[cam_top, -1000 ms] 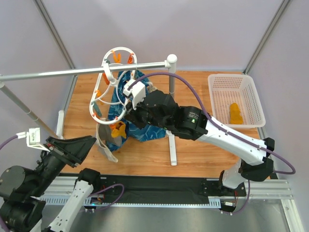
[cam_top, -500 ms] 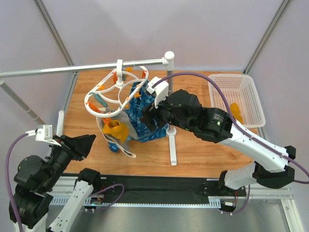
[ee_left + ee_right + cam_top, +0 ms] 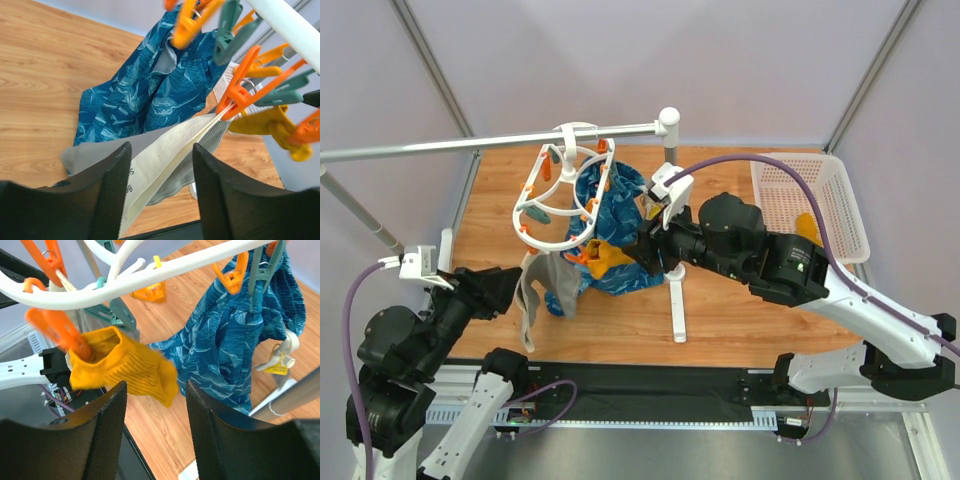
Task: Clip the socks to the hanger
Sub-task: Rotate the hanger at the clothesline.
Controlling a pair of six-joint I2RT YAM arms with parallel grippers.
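The white hanger (image 3: 560,190) with orange clips hangs from the grey rail. One yellow sock (image 3: 603,255) dangles from an orange clip (image 3: 55,332) on its near side. In the right wrist view this sock (image 3: 125,370) hangs just beyond my right gripper (image 3: 155,410), which is open and empty. The other sock (image 3: 807,230) lies in the white basket (image 3: 857,215). My left gripper (image 3: 162,165) is open, facing a beige and grey garment (image 3: 165,150) clipped to the hanger; the garment hangs beyond the fingertips without touching them. In the top view the left gripper (image 3: 517,280) is low left of the hanger and the right gripper (image 3: 642,248) sits to its right.
A blue wave-patterned cloth (image 3: 620,215) hangs from the hanger's far side. The long grey rail (image 3: 440,150) spans the left half, carried by a white post (image 3: 672,260) with a foot on the wooden table. Grey and beige garments (image 3: 535,290) hang low on the left.
My right gripper opened, let go of the yellow sock and drew back to the right. The hanger swung and turned on the rail. The left arm came down toward the hanging garments.
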